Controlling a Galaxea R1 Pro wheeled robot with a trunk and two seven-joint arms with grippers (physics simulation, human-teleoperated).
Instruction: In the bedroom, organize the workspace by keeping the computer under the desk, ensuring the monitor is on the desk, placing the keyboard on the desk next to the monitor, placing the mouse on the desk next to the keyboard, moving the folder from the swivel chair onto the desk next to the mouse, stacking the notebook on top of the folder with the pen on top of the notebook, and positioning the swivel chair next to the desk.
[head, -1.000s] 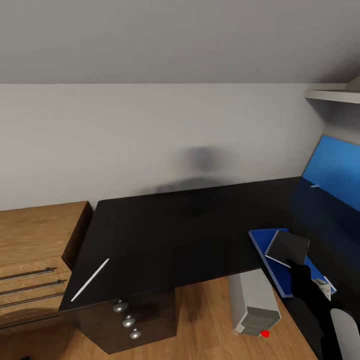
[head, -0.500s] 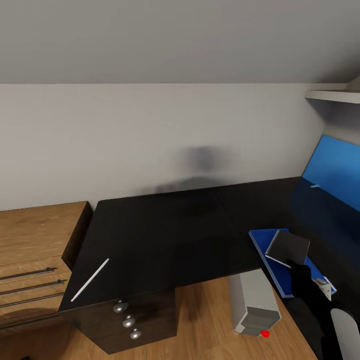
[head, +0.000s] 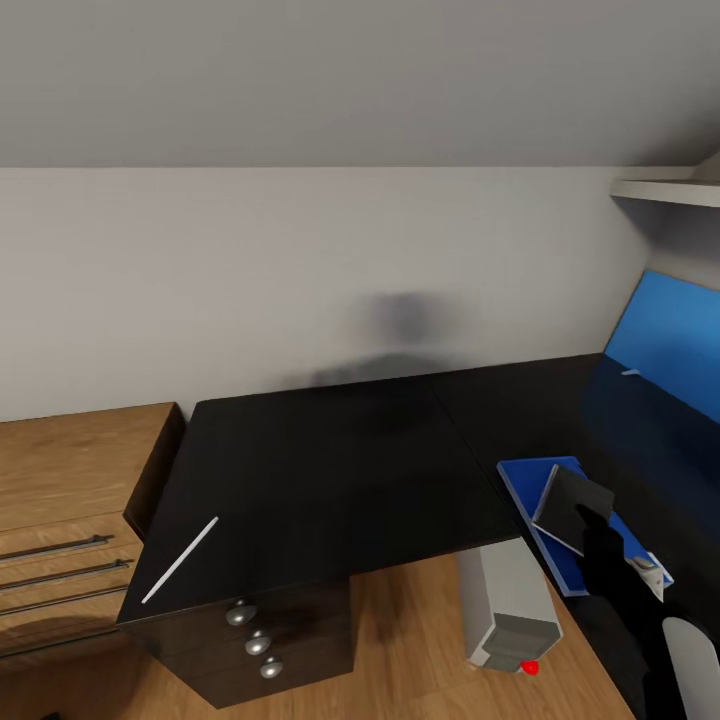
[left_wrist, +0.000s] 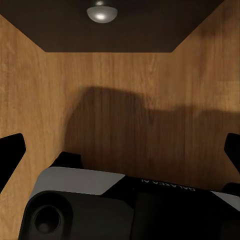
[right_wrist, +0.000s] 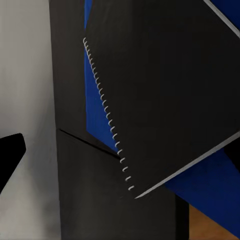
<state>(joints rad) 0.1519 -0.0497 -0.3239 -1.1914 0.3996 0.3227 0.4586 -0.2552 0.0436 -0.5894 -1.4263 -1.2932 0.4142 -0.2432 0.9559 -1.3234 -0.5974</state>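
The black desk (head: 330, 470) takes the middle of the head view. The pen (head: 180, 559) lies on it near the edge at about 8 o'clock, above the drawers with silver knobs (head: 258, 641). At about 4 o'clock the blue folder (head: 524, 480) lies flat on the desk, and the dark notebook (head: 570, 505) is over it, tilted with one side raised. The right claw (head: 603, 540) is at the notebook's near edge; I cannot tell if it holds it. In the right wrist view the notebook (right_wrist: 165, 95), with a spiral binding, sits across the folder (right_wrist: 95, 110). The grey computer (head: 508, 600) stands on the wooden floor (head: 420, 650) beside the desk. The left claw (left_wrist: 120, 150) is wide open and empty above the floor (left_wrist: 120, 95).
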